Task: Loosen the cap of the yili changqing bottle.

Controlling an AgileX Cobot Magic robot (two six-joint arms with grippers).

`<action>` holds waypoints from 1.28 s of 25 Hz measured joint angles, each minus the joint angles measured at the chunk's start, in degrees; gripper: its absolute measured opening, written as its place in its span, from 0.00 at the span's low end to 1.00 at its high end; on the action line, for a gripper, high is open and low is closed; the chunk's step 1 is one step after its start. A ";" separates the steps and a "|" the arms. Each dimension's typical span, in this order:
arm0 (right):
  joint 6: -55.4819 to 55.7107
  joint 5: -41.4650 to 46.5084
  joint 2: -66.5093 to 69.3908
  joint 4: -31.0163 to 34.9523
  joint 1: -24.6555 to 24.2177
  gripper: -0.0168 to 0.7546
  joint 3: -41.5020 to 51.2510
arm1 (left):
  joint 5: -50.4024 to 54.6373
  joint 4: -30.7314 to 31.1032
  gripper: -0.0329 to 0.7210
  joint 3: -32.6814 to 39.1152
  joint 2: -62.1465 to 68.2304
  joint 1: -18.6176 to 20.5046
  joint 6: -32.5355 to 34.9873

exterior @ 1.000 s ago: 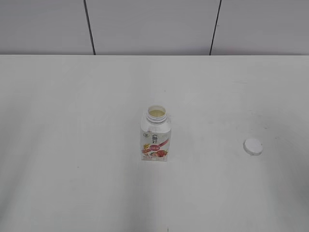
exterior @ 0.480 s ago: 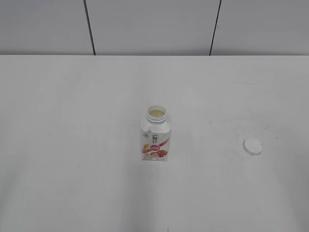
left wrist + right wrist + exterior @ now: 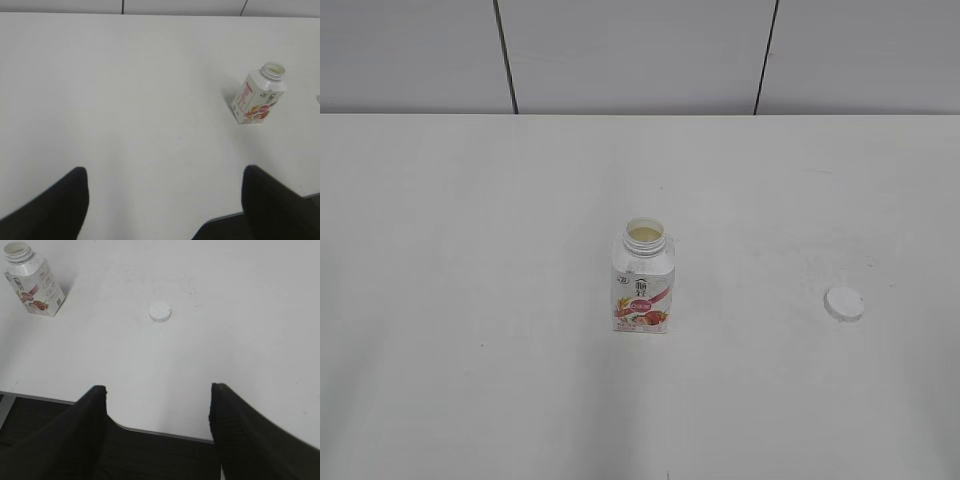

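Observation:
The yili changqing bottle (image 3: 643, 282) stands upright in the middle of the white table, its neck open with no cap on it. It also shows in the left wrist view (image 3: 257, 95) and the right wrist view (image 3: 34, 281). The white cap (image 3: 844, 303) lies flat on the table to the bottle's right, apart from it, and also shows in the right wrist view (image 3: 160, 312). My left gripper (image 3: 163, 172) is open and empty, near the table's front edge. My right gripper (image 3: 157, 390) is open and empty over the front edge. Neither gripper shows in the exterior view.
The white table (image 3: 470, 250) runs back to a grey panelled wall (image 3: 640, 50). Its dark front edge shows in the right wrist view (image 3: 150, 432) and the left wrist view (image 3: 225, 217).

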 joint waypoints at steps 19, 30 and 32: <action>0.16 -6.98 0.00 -4.73 0.00 0.68 2.33 | -0.74 -1.33 0.80 0.37 0.00 4.20 1.86; 0.18 -6.98 0.00 -5.25 -6.19 0.68 2.38 | -0.80 -1.33 0.78 0.37 0.00 12.42 1.90; 0.18 -6.98 0.00 -5.25 -6.19 0.68 2.38 | -0.80 -1.33 0.77 0.37 0.00 12.42 1.90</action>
